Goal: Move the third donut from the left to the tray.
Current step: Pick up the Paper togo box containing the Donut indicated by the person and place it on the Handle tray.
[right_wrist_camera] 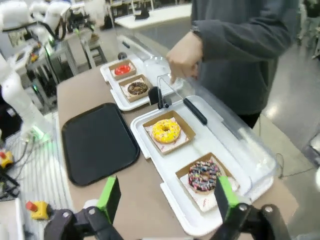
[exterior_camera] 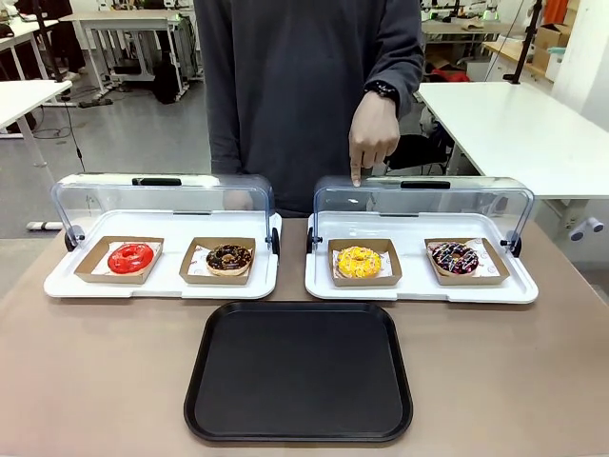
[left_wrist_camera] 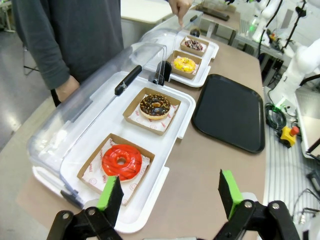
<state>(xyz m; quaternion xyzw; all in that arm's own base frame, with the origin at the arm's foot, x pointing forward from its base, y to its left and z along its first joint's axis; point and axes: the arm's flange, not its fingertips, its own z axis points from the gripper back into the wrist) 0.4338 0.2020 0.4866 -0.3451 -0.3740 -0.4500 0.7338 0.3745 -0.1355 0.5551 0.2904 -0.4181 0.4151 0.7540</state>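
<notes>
Third donut (right_wrist_camera: 166, 131) sits straight ahead of right pincer (right_wrist_camera: 167, 199) (wide, empty), far nearer vs. left pincer (left_wrist_camera: 170, 192) (also wide).

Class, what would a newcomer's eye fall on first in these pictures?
A person's hand points down onto the raised clear lid behind the yellow donut, third in a row of four. In front of the row lies a big black tray, bare.
</notes>
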